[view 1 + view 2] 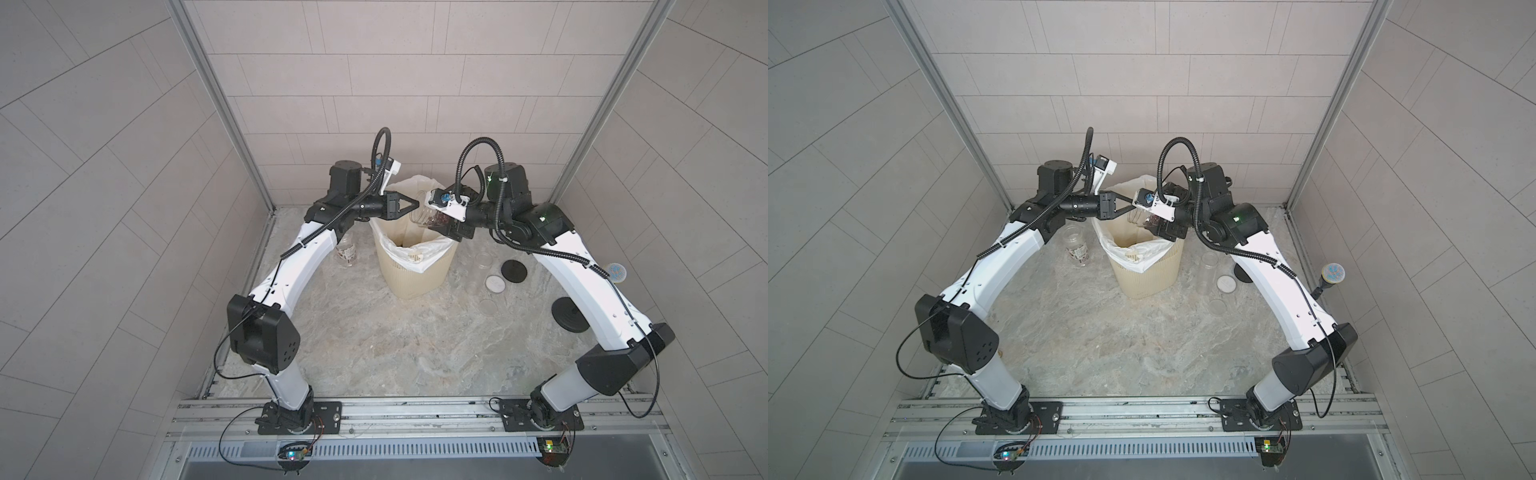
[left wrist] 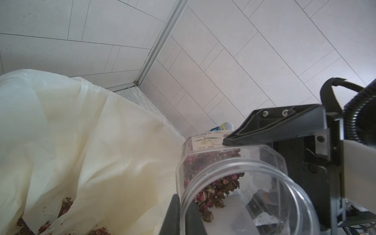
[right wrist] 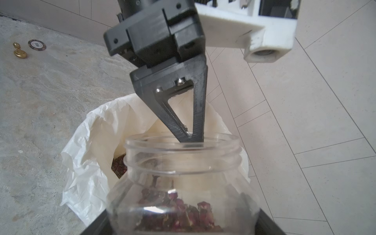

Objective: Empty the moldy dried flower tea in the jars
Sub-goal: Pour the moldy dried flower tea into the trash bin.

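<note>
My right gripper is shut on a clear labelled jar. The jar is tipped with its open mouth over the cream bin. Moldy dried flower tea, dark red buds, lies inside the jar. More tea lies in the bin's white liner. My left gripper is shut on the jar's rim, one finger inside the mouth and one outside.
An empty labelled jar stands left of the bin. On the right are a tall clear cylinder, a white lid, a black lid and a black disc. A gold pawn and a chip lie farther off.
</note>
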Robot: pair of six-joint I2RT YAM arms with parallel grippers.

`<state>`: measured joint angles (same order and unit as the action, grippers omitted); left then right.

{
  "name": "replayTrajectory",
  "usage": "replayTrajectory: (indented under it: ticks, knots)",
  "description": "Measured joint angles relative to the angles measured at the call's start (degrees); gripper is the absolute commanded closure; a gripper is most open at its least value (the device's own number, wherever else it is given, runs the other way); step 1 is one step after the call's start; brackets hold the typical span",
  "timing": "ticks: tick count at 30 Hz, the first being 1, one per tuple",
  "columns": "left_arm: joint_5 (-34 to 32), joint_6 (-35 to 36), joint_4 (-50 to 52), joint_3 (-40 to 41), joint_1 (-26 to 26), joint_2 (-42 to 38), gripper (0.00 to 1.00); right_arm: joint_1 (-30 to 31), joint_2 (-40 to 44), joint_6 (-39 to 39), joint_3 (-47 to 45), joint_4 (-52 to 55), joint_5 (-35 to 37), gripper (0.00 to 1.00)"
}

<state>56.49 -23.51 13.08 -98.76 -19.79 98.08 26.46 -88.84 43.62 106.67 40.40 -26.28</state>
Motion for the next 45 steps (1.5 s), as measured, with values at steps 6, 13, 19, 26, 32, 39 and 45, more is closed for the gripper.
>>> replayTrajectory:
  ticks: [6,13,19,26,32,39,45]
  knots:
    - [1.7,-5.6,-6.0,2.0,0.7,0.2,1.00,-0.1,0.0,-0.1,0.2,-0.1,0.7,0.02]
    - [3.9,-10.3,-9.9,2.3,0.8,1.4,1.00,-0.2,0.1,0.5,0.4,0.0,1.1,0.00]
    - [3.3,-8.4,-8.1,2.2,0.8,1.4,1.00,-0.2,0.2,0.3,0.6,0.5,1.1,0.00]
    - [-1.9,-1.9,1.3,-1.2,1.2,1.4,1.00,-0.3,0.7,-0.4,0.6,1.0,1.2,0.00]
    - [-8.5,-1.5,2.7,-1.4,2.4,1.6,1.00,-0.7,3.1,-2.0,0.5,1.0,1.0,0.00]
    - [-12.9,-2.6,1.1,-2.5,3.3,1.6,1.00,-2.8,6.2,-15.0,0.1,-4.3,2.8,0.00]
    - [-14.0,-3.7,-3.8,-3.8,3.3,1.6,1.00,-4.9,5.1,-35.5,0.3,-8.2,5.6,0.09]
